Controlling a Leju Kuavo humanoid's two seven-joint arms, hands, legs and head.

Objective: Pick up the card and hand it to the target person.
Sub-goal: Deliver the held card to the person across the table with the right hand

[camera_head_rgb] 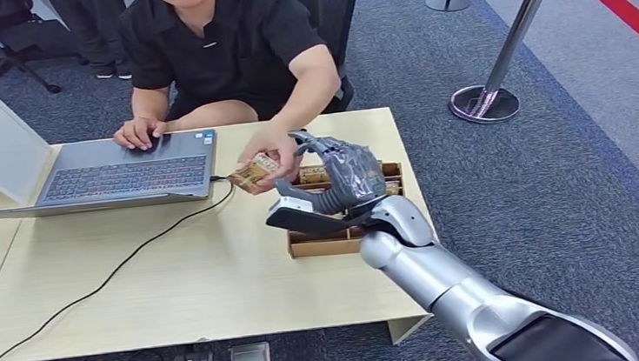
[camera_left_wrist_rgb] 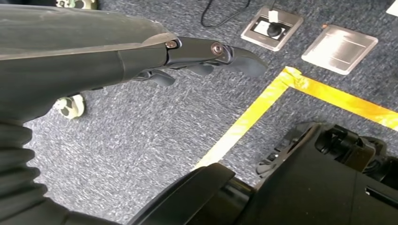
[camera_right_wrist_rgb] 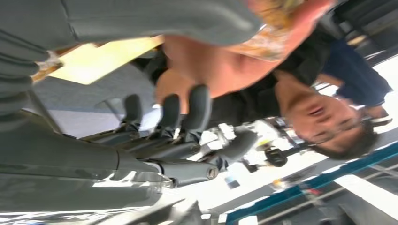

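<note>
Bright even indoor light; right wrist view blurred close up.

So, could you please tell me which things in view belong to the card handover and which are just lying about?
Part of the job:
card, now in the person's hand
right hand, fingers spread beside it
cardboard tray, with more cards

Just lying about:
laptop
black cable
stanchion
yellow floor tape
left hand, hanging over the floor

An open laptop (camera_head_rgb: 128, 173) is set on the light wooden table (camera_head_rgb: 176, 280), with a black cable (camera_head_rgb: 115, 273) trailed across the tabletop. A cardboard tray (camera_head_rgb: 326, 243) is placed near the table's right edge. A stanchion base (camera_head_rgb: 485, 103) is seen on the grey carpet (camera_head_rgb: 562, 203).
</note>
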